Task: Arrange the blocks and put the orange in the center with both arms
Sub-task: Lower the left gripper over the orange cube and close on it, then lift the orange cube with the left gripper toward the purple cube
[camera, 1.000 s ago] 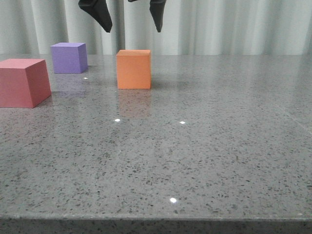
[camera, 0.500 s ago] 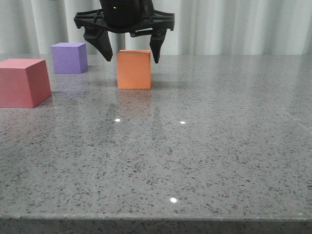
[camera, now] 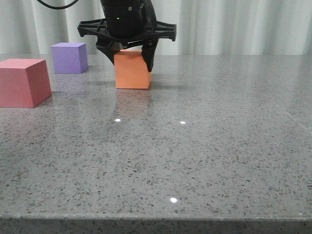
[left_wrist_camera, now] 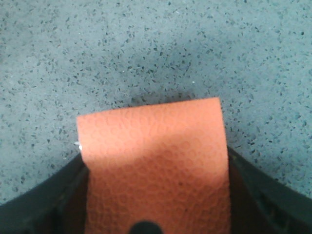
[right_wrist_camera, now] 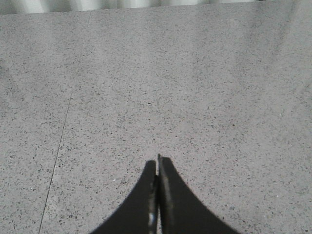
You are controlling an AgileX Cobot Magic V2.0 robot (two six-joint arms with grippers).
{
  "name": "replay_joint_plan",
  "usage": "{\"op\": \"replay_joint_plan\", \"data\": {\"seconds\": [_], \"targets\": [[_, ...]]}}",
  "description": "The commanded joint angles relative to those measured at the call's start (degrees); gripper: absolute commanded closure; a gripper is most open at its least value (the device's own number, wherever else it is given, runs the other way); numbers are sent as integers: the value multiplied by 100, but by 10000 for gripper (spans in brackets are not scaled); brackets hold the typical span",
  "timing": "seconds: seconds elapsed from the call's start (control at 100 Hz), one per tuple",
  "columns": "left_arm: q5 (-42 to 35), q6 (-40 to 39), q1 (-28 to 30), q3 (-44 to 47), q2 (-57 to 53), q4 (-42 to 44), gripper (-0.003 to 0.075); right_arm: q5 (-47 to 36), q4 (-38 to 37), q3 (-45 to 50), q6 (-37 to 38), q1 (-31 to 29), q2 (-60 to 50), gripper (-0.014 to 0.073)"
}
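The orange cube (camera: pixel 131 73) stands on the grey table (camera: pixel 204 146) at the middle back. My left gripper (camera: pixel 128 61) has come down over it from above, and its black fingers (camera: pixel 147 61) press on the cube's two sides. In the left wrist view the orange cube (left_wrist_camera: pixel 153 161) fills the space between the dark fingers (left_wrist_camera: pixel 256 187). The purple cube (camera: pixel 69 57) sits at the back left. The red-pink cube (camera: pixel 23 82) sits at the left edge, nearer to me. My right gripper (right_wrist_camera: pixel 158 165) is shut and empty over bare table; it does not show in the front view.
A pale curtain (camera: pixel 234 24) hangs behind the table. The table's front edge (camera: pixel 156 218) runs along the bottom of the front view. A thin seam (right_wrist_camera: pixel 58 146) crosses the tabletop beside the right gripper.
My left gripper has come down from above the orange cube and closed its fingers onto the cube's sides. The cube has shifted slightly to the left.
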Motion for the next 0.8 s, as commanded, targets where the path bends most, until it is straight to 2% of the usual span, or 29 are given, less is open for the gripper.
{"op": "replay_joint_plan", "data": {"seconds": [0.0,0.24,0.43,0.79], "targets": [[-117,-63,14,-243,-471,234,512,-434,-90,-153,-32,-28,20,703],[102,145,110,-297,-1047,389,512,-434,-90,-153,-32,-28,20,703],[149,454,426,-211,-1491,378,512,-434,-90,-153,-32,-28,20,703],[-269,742,1256,1150,-2142,300,512,-434,-90,-153,-32,-28,20,703]]}}
